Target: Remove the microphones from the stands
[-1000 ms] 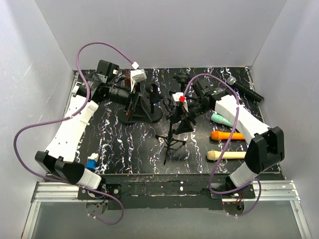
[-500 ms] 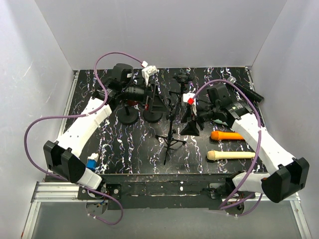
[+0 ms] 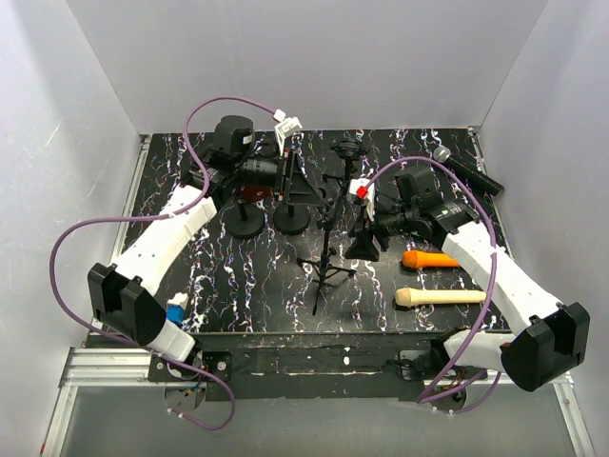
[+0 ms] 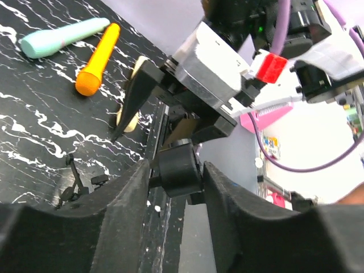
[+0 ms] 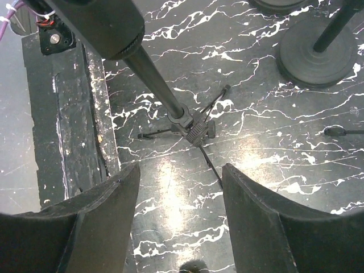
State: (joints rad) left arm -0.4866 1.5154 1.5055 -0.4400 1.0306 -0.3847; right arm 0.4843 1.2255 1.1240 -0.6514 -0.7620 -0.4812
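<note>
A black tripod stand [image 3: 326, 259] stands mid-table, its pole [image 5: 162, 88] rising toward the right wrist camera. The black microphone [image 5: 96, 23] sits at the pole's top. My left gripper [image 3: 306, 190] reaches there from the left. In the left wrist view, both fingers [image 4: 128, 199] of the left gripper [image 4: 177, 170] press on the microphone's black cylindrical end [image 4: 179, 170]. My right gripper [image 3: 367, 236] hovers just right of the stand. It [image 5: 181, 170] is open, with only tabletop and the tripod's legs [image 5: 193, 129] between its fingers.
Two round-based stands [image 3: 245, 225] [image 3: 292, 221] are under the left arm. An orange microphone [image 3: 433, 258] and a cream one [image 3: 442, 297] lie at the right, a teal one [image 4: 62, 37] beyond them. A black microphone [image 3: 468, 169] lies back right. A blue object [image 3: 176, 310] sits near left.
My left arm swung right from the round-based stands to the tripod's top and its jaws closed in on the microphone's end. The right arm shifted right, staying open.
</note>
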